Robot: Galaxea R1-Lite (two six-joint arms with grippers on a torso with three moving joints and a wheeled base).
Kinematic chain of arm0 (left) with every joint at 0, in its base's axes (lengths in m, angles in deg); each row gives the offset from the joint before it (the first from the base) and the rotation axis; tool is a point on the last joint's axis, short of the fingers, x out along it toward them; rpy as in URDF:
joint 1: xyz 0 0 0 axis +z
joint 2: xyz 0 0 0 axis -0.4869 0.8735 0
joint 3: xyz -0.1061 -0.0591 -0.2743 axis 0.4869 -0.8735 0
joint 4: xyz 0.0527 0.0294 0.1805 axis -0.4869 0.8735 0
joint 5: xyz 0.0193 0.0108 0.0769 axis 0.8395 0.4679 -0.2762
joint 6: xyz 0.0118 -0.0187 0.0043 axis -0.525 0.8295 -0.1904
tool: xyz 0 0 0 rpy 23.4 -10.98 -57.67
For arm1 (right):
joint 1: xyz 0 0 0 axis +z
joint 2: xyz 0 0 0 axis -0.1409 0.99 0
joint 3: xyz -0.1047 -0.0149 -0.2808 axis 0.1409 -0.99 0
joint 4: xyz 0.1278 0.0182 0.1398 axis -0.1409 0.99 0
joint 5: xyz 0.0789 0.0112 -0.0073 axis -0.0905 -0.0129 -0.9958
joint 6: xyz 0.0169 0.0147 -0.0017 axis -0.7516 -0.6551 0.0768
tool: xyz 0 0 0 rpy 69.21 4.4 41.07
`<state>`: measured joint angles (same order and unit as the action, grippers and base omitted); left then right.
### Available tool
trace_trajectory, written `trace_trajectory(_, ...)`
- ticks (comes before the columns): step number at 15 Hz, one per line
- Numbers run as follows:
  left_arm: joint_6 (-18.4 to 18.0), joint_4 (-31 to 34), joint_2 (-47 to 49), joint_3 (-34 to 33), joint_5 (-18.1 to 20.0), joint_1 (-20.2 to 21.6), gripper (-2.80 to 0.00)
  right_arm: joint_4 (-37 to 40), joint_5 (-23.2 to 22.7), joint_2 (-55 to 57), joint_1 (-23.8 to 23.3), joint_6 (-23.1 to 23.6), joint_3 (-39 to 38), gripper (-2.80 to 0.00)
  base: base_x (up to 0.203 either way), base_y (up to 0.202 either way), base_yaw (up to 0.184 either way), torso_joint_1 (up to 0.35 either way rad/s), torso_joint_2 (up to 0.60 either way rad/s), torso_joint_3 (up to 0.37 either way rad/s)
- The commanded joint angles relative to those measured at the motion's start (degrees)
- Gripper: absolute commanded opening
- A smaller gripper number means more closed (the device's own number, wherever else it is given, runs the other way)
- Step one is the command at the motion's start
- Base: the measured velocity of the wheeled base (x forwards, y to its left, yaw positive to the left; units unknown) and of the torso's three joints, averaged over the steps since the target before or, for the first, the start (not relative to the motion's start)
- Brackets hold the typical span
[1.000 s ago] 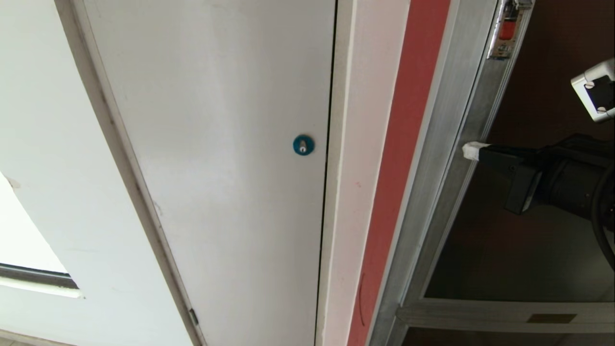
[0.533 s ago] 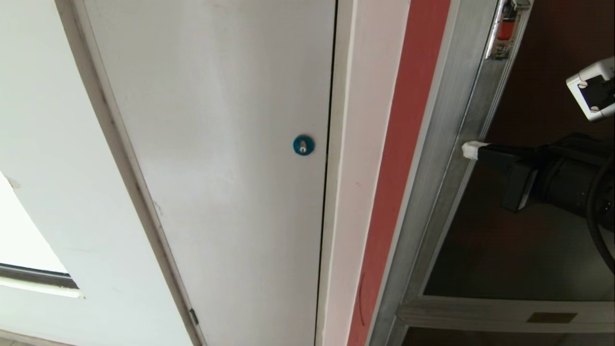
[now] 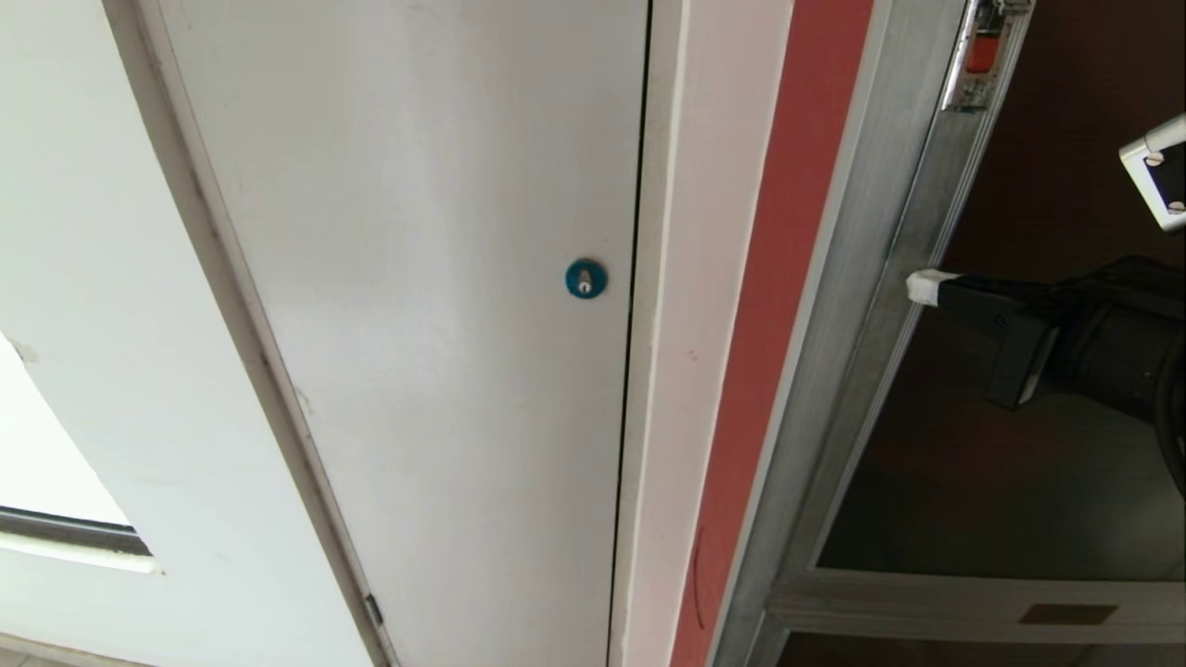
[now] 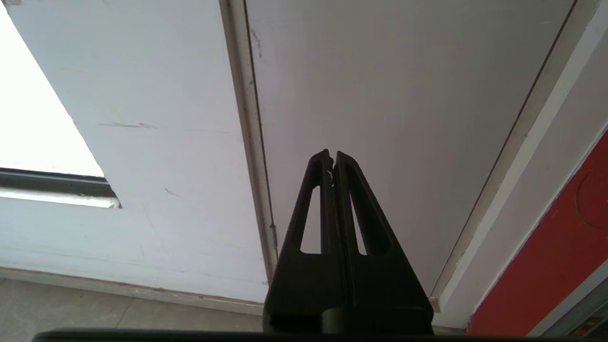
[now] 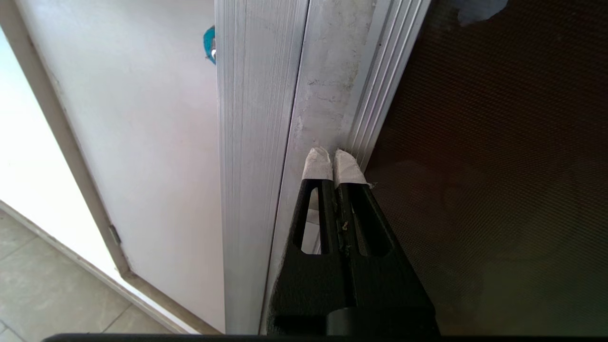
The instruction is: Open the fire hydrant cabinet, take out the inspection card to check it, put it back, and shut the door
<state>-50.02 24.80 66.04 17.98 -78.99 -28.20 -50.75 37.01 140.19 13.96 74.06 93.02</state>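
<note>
The fire hydrant cabinet shows as a red strip and a brushed aluminium frame on the right of the head view. The door, dark tinted glass in an aluminium frame, carries a small red latch at the top. My right gripper is shut and empty, its white-taped tips pressed against the door's frame stile beside the glass. In the right wrist view the right gripper shows its fingertips together. The inspection card is out of view. My left gripper hangs shut, low before the white door.
A plain white door with a round blue lock fills the left and middle. An aluminium crossbar with a small brass label lies below the glass. Tiled floor shows beneath the white wall.
My right gripper's taped tip has shifted slightly to the right, and the door's frame edge with it. The white bracket on the right arm has slid toward the picture's edge.
</note>
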Motion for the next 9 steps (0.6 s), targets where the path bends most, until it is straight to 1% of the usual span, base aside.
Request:
trace_trajectory(1,0.0,0.0,0.1,-0.4,0.0,0.0,-2.80,0.0,-0.3,-2.0,1.3,0.0,-0.6,-2.80,0.000,0.000,0.000,0.000,0.00,0.000)
trace_trajectory(5,0.0,0.0,0.1,-0.4,0.0,0.0,-2.80,0.0,-0.5,-4.4,4.1,-0.4,-2.2,-2.80,0.000,0.000,0.000,0.000,0.00,0.000)
trace_trajectory(9,0.0,0.0,0.1,-0.4,0.0,0.0,-2.80,0.1,-1.1,-8.1,5.2,-3.5,-2.3,-2.80,0.000,0.000,0.000,0.000,0.00,0.000)
